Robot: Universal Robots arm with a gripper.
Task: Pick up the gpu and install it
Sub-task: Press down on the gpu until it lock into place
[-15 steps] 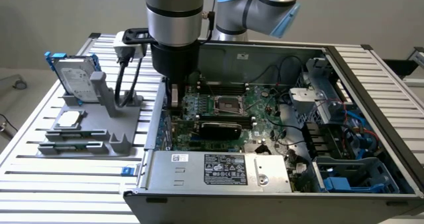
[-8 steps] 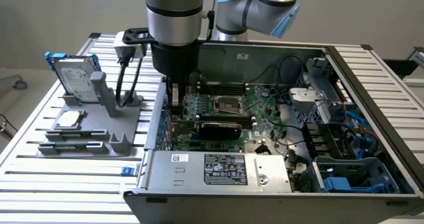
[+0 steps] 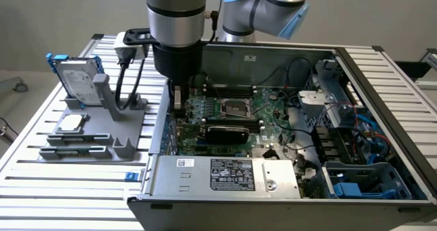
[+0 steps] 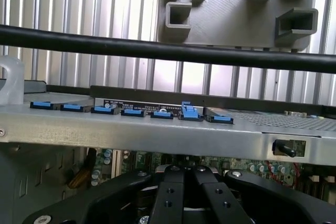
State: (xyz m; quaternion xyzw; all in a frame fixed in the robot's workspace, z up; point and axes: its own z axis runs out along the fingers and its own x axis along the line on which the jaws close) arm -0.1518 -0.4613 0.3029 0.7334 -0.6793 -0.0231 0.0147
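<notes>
With gripper point(image 3: 178, 108) pinched shut, apparently empty, beside seated-looking gpu point(image 3: 226, 133), press straight down, evenly, clear of clips point(image 4: 131, 112).

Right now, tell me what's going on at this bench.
A single robot arm holds its tool down inside the open computer case. The tool is shut and close to the case wall on the exterior view's left, above the motherboard. A black-covered card, apparently the gpu, sits on the board just beside the tool; the tool does not grip it. The hard drive stands in a grey fixture outside.
</notes>
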